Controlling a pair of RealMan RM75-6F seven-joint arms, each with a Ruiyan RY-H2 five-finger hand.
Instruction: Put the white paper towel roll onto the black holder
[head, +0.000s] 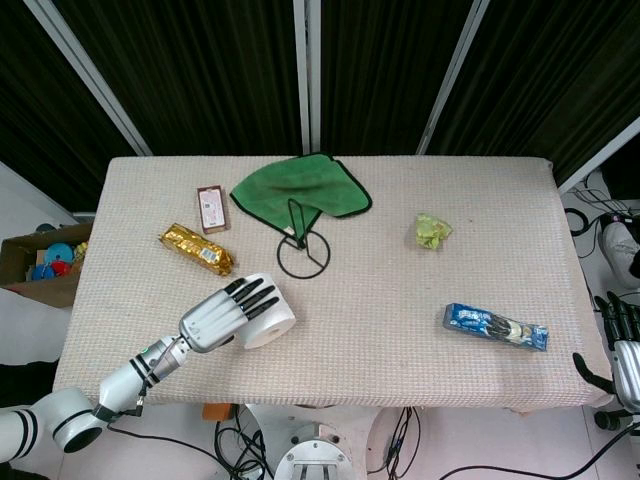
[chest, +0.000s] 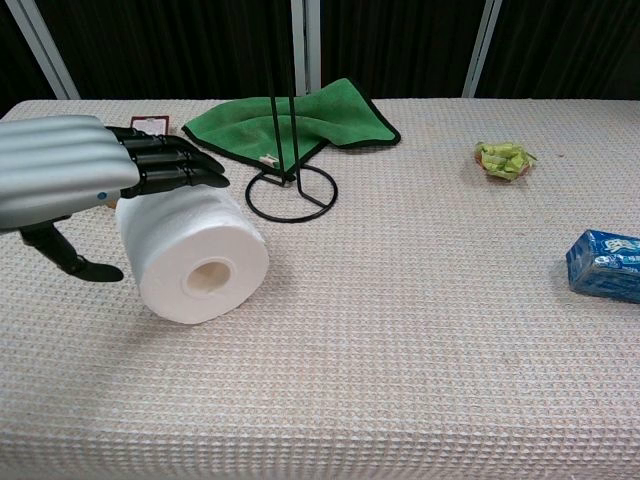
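Just in front of the black holder (head: 302, 246), the white paper towel roll (chest: 193, 253) lies on its side on the surface (head: 400, 330), the left robot hand (chest: 75, 180) arched over it, fingers spread and thumb low, apparently readying a grasp.

left robot hand (head: 222, 314) reaches forward, fingers straight and apart; right robot hand (head: 625, 352) seemingly idle, barely visible.
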